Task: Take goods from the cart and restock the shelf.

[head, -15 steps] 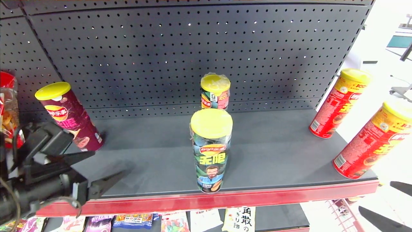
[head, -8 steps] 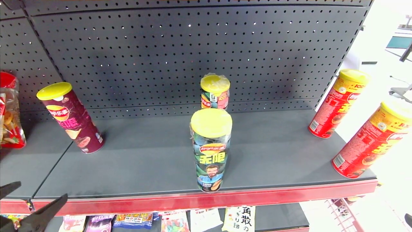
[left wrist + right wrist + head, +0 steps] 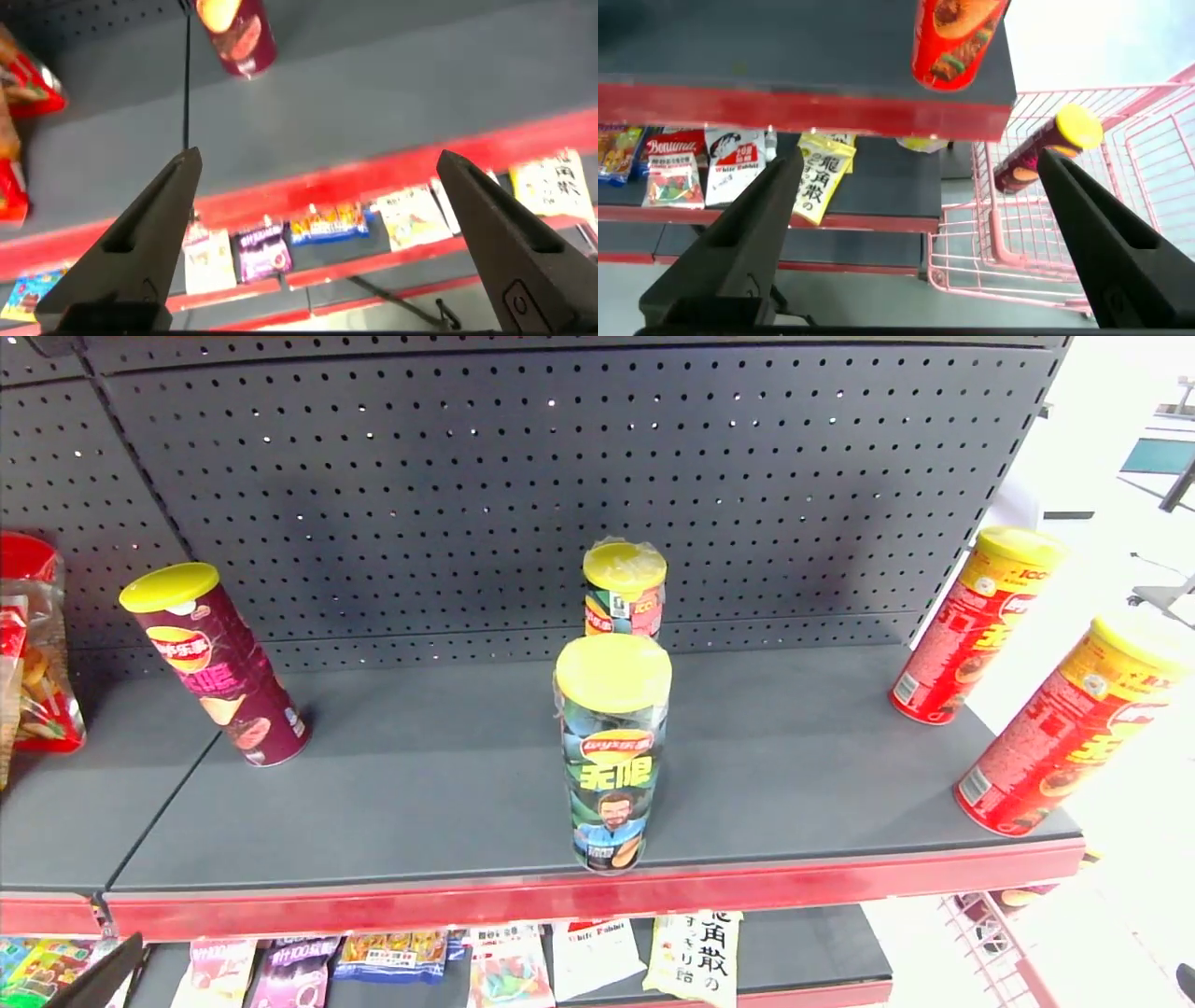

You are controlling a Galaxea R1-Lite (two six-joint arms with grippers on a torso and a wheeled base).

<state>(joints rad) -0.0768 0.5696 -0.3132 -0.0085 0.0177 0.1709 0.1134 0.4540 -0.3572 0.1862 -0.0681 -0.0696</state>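
The shelf [image 3: 448, 784], a dark deck with a red front lip, is seen across the middle of the head view. It is backed by a perforated back panel [image 3: 467, 476] that takes up the upper half. A pink wire cart [image 3: 976, 205] is recorded in the right wrist view, below the shelf's end. A yellow-lidded cart can [image 3: 1046, 149] is lying tilted inside it.

The left gripper [image 3: 318, 157] is held in front of the shelf lip, fingers spread wide, with nothing between them. The right gripper [image 3: 920, 154] is likewise spread and empty, with the cart seen beyond it.

Five cans are found standing on the deck:
- The near red can [image 3: 1074, 728] is at the right edge by the lip, and the far red can [image 3: 976, 625] is behind it.
- The front green can [image 3: 611, 756] is at centre by the lip, and the rear green can [image 3: 624, 588] is directly behind it, against the panel.
- The maroon can [image 3: 219, 667] is placed at the left.

Snack packets [image 3: 504, 971] are noted on the lower shelf, along the bottom edge.
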